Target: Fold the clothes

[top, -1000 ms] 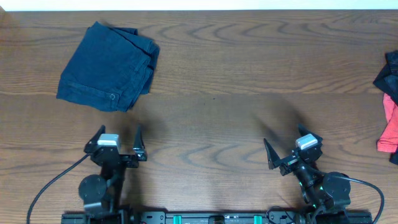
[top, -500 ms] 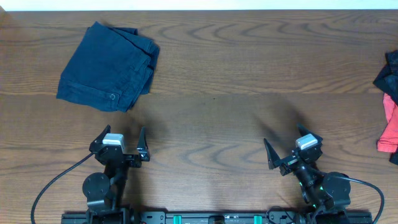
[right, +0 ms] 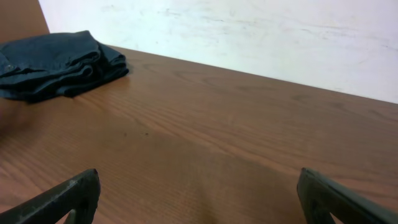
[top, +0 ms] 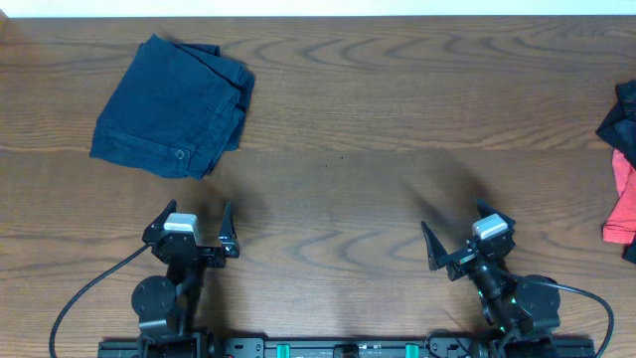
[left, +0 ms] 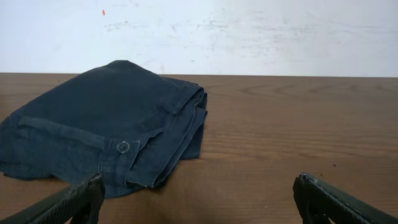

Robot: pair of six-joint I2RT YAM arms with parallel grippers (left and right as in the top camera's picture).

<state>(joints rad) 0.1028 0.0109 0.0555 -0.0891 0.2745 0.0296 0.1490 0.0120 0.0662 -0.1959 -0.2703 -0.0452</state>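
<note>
Folded dark navy shorts (top: 171,106) with a small button lie at the table's far left; they also show in the left wrist view (left: 106,140) and, far off, in the right wrist view (right: 59,63). A pile of dark blue and coral-red clothes (top: 623,169) lies at the right edge, partly out of frame. My left gripper (top: 191,227) is open and empty near the front edge, below the shorts and apart from them (left: 199,193). My right gripper (top: 455,239) is open and empty at the front right (right: 199,193).
The brown wooden table (top: 378,139) runs to a white wall at the back. Cables trail from both wrists at the front edge.
The left arm shifted slightly to the right and forward a second ago, then stayed still. The right arm and the clothes have not moved.
</note>
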